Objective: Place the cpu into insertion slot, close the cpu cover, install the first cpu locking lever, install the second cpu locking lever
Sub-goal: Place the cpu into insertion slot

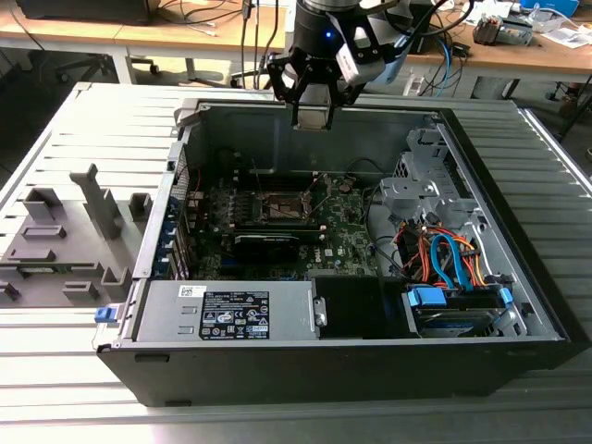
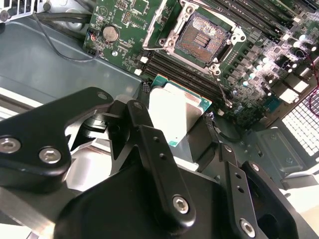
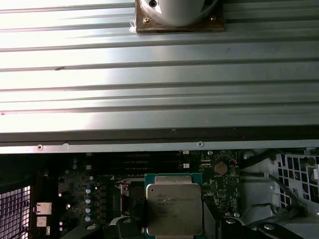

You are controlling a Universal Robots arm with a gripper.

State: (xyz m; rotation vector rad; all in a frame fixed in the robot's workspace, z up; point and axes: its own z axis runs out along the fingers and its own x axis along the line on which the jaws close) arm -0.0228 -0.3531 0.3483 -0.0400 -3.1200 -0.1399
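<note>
My gripper (image 1: pixel 313 118) hangs above the back wall of the open computer case, shut on the cpu (image 1: pixel 313 117). In both wrist views the cpu (image 2: pixel 177 112) (image 3: pixel 174 209) is a square chip with a silver-grey top and a green edge, clamped between the black fingers (image 2: pixel 144 124). Below it, on the green board, the insertion slot (image 2: pixel 202 37) (image 1: pixel 282 205) lies uncovered with its dark contact field showing. I see no cpu cover over the slot, only the metal frame around it. A thin wire locking lever (image 2: pixel 222 84) sticks out beside the slot, unlatched.
The case (image 1: pixel 370 370) lies on its side on a ribbed metal table (image 1: pixel 83 120). Long black memory slots (image 2: pixel 259 20) flank the socket. A power supply (image 1: pixel 231 314), drive cage (image 1: pixel 421 185) and orange and blue cables (image 1: pixel 444 259) fill the front and the exterior view's right. Grey fixtures (image 1: pixel 65 231) stand on the exterior view's left.
</note>
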